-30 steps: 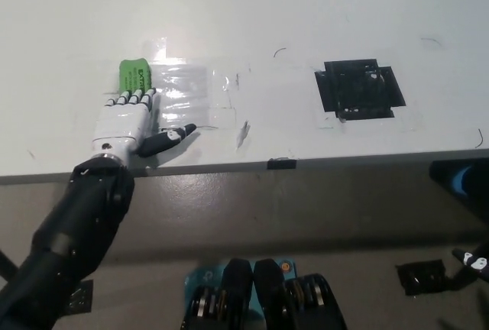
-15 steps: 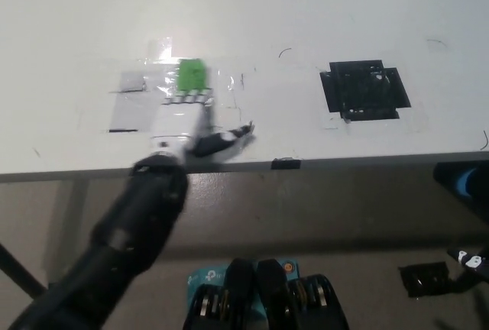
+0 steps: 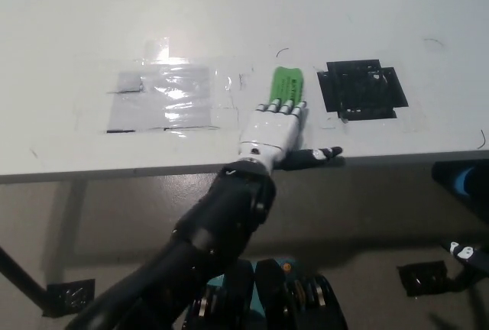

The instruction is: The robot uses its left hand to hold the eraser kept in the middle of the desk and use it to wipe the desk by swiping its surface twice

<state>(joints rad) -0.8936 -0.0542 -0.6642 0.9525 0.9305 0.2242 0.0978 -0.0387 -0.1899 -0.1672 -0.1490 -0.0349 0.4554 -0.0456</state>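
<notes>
- On the white desk, near its front edge, the white left hand lies flat with fingers pressed down over the green rectangular eraser.
- The eraser sits between a clear glossy tape patch and a black square tape patch — just beside the black one.
- At the picture's far right edge — the black right hand, held in front of the desk edge; its grasp cannot be told.

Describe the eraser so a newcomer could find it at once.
Start at the white desk and find the black taped square towards its right. Just to the square's left, under the fingertips of the white left robot hand, lies the eraser. It is the only bright green thing on the desk.
</notes>
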